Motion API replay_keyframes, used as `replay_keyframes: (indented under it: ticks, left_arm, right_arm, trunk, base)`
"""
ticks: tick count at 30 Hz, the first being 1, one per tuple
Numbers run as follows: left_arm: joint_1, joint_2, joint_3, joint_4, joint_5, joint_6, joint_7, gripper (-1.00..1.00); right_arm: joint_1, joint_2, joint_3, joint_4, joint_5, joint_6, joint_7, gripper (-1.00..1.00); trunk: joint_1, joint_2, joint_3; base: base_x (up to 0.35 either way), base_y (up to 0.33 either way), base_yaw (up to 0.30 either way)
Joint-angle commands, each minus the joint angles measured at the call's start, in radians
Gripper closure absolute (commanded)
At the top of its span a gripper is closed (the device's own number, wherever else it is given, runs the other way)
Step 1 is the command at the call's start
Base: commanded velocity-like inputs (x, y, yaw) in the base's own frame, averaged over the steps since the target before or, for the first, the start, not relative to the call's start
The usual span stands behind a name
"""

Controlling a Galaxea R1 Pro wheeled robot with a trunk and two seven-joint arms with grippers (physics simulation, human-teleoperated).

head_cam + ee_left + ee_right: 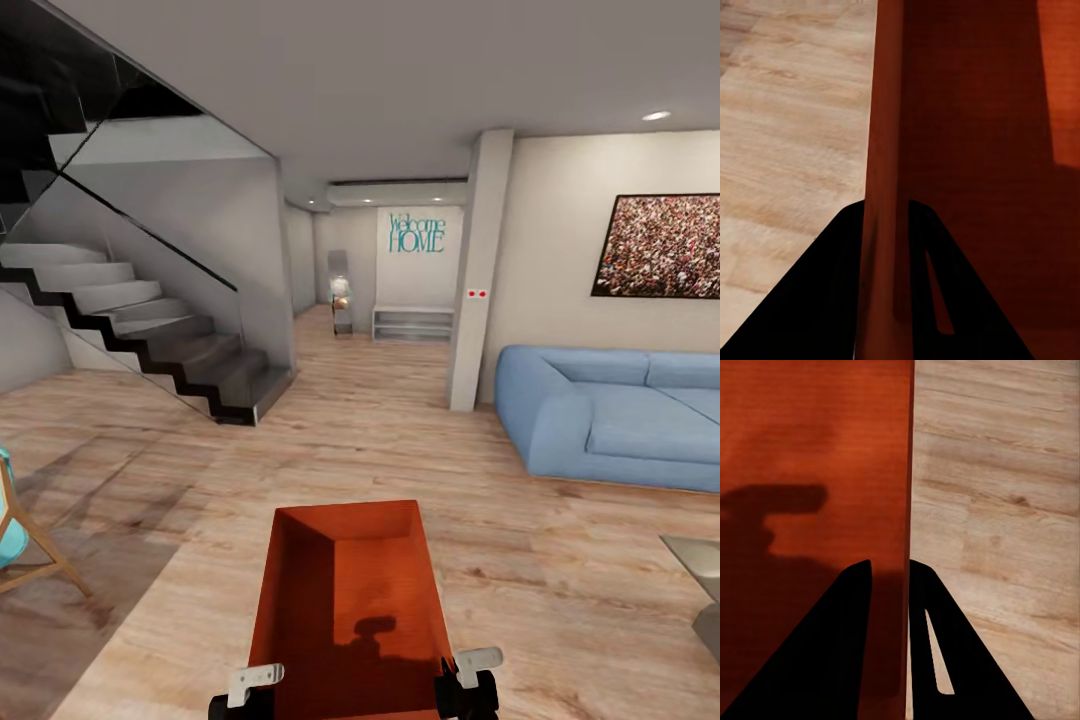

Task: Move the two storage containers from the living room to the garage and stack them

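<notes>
An orange-red container [350,600] sits low in the head view, carried above the plank floor [160,590] between the two claws. The left claw [886,225] is clenched on its left wall, one finger [810,300] outside and the other inside; the right claw [889,577] is clenched on the right wall the same way. The box is open-topped with a shadow across its bottom. Beyond it to the right stands a blue sofa [610,420], with a picture [660,245] on the wall above. To the left a staircase [140,330] rises. Farthest, down the hallway, a "Welcome HOME" sign [416,233] hangs above a low shelf [413,323].
</notes>
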Motion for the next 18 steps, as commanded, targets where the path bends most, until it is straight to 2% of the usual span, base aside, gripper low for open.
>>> replay_keyframes:
  ticks: [1, 18]
  left_arm:
    - [-0.001, 0.001, -0.01, 0.0, 0.008, -0.005, 0.012, 1.0]
    - [-0.001, 0.0, -0.011, 0.0, 0.008, -0.005, 0.013, 1.0]
  right_arm:
    - [-0.001, -0.001, 0.003, 0.002, 0.006, -0.001, -0.012, 1.0]
    - [0.0, -0.001, 0.003, 0.002, 0.007, -0.005, -0.012, 1.0]
  trunk:
    - [0.001, -0.001, -0.001]
    - [0.001, -0.001, -0.001]
  base:
    - [0.334, 0.0, 0.0]
    - [0.334, 0.0, 0.0]
